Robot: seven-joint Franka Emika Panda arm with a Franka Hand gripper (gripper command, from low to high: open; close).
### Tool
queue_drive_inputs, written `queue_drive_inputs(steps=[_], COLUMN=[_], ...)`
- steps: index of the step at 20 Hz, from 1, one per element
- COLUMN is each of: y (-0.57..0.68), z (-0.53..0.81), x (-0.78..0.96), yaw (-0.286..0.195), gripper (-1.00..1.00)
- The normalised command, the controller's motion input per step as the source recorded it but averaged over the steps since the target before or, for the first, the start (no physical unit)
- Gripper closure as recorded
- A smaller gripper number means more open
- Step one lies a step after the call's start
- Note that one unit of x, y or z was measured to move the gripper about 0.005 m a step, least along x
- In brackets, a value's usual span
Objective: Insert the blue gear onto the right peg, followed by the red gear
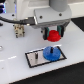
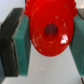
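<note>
Your tool (image 1: pixel 54 33) grips the red gear (image 1: pixel 53 35) between its pads (image 2: pixel 24 42), hanging above the blue gear (image 1: pixel 51 53), which sits on the grey plate (image 1: pixel 36 58) on the table (image 1: pixel 15 50).

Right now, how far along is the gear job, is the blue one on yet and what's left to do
The blue gear already lies on the grey plate at the right peg, apparently seated, with the peg sticking up through it. In hand: the gripper is shut on the red gear, held between its pads above the blue one. Left: lower the red gear onto that peg and release it.
</note>
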Motion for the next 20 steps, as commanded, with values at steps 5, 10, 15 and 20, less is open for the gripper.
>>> queue_drive_inputs(steps=[5, 10, 15, 20], y=[0.05, 0.00, -0.04, 0.06], z=[-0.10, -0.18, 0.02, 0.32], x=[0.19, 0.09, 0.31, 0.39], yaw=[0.000, 0.000, 0.000, 0.000], gripper=[1.00, 1.00, 1.00, 1.00])
